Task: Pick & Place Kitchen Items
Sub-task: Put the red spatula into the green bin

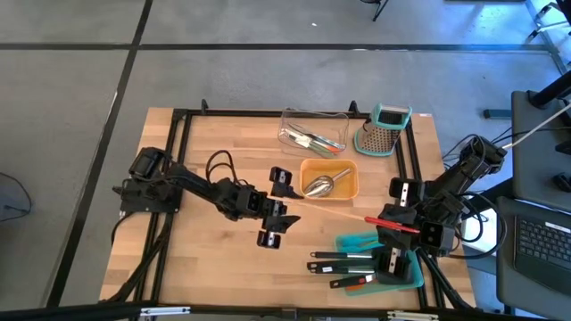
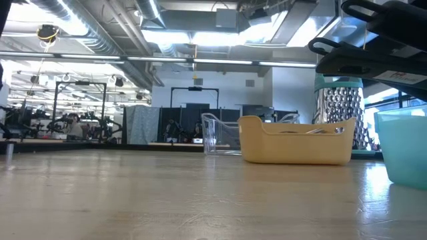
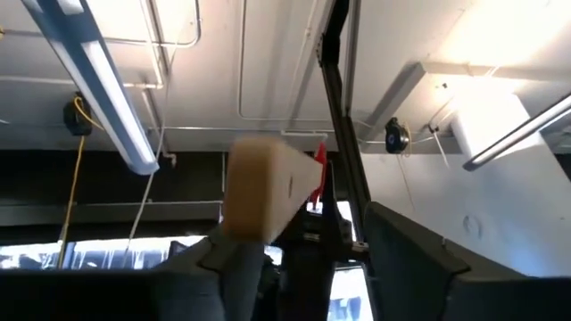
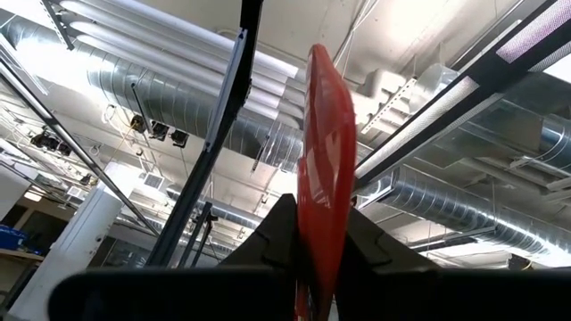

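right pincer [image 4: 321, 259] clamps the red spatula [image 4: 326, 152] head; overhead and left wrist views show its wooden handle reaching the spread-open left pincer [image 1: 284, 214].

a pale wooden surface [image 1: 223, 259] with a black frame along its edges. near the far edge sits a clear tray [image 1: 314, 130] holding a few utensils, and toward the far right corner a steel box grater [image 1: 385, 130] with a teal top. an orange tray [image 1: 329, 181] with a steel scoop [image 1: 321, 184] lies right of the middle. near the near right corner lies a teal tray [image 1: 355, 242], with black-handled utensils [image 1: 343, 264] touching it.
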